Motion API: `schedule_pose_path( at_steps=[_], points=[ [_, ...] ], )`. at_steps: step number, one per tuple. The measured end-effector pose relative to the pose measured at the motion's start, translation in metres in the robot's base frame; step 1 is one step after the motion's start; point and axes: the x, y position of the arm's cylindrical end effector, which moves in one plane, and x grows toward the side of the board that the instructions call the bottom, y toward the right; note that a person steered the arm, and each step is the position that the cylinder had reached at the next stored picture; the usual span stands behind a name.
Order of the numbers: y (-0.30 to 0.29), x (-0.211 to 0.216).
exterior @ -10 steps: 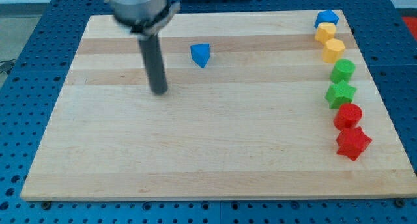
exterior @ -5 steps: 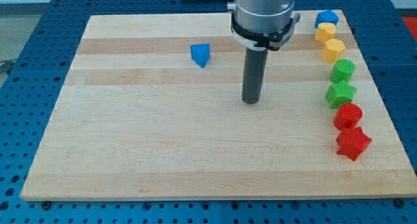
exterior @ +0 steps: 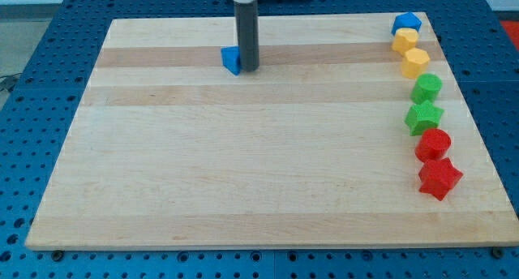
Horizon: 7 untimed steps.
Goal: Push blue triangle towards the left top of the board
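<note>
Inspector A: Where is the blue triangle [exterior: 232,59] sitting at this moment?

Inspector B: It is lying in the upper part of the frame, left of centre, on the wooden surface [exterior: 243,173]. My tip [exterior: 249,69] is standing against its right side, touching or all but touching; part of the block is being hidden by the rod.

Inspector A: And the hand, how far open is it?

Inspector B: No hand is showing. The arm is ending in a plain dark rod, so it is holding nothing; it is only bearing against the block's right flank.

Inspector A: Any containers holding anything?

Inspector B: No bins or trays are appearing; the surface alone is carrying the blocks. Along the frame's right edge a column is running from top to bottom: a blue block [exterior: 406,23] at the upper right corner, a yellow block [exterior: 405,41] just below it, a second yellow block [exterior: 415,62], a green block [exterior: 426,87], a green star-like block [exterior: 424,116], a red block [exterior: 433,143], and a red star [exterior: 439,178] lowest. Neighbours are sitting close, several touching. All are lying well apart from the triangle.
</note>
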Motion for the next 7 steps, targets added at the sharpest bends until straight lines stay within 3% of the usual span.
schedule_pose_path(
  at_steps=[2, 5, 7],
  points=[
    [-0.014, -0.010],
    [-0.103, -0.014],
    [-0.115, -0.020]
  ],
)
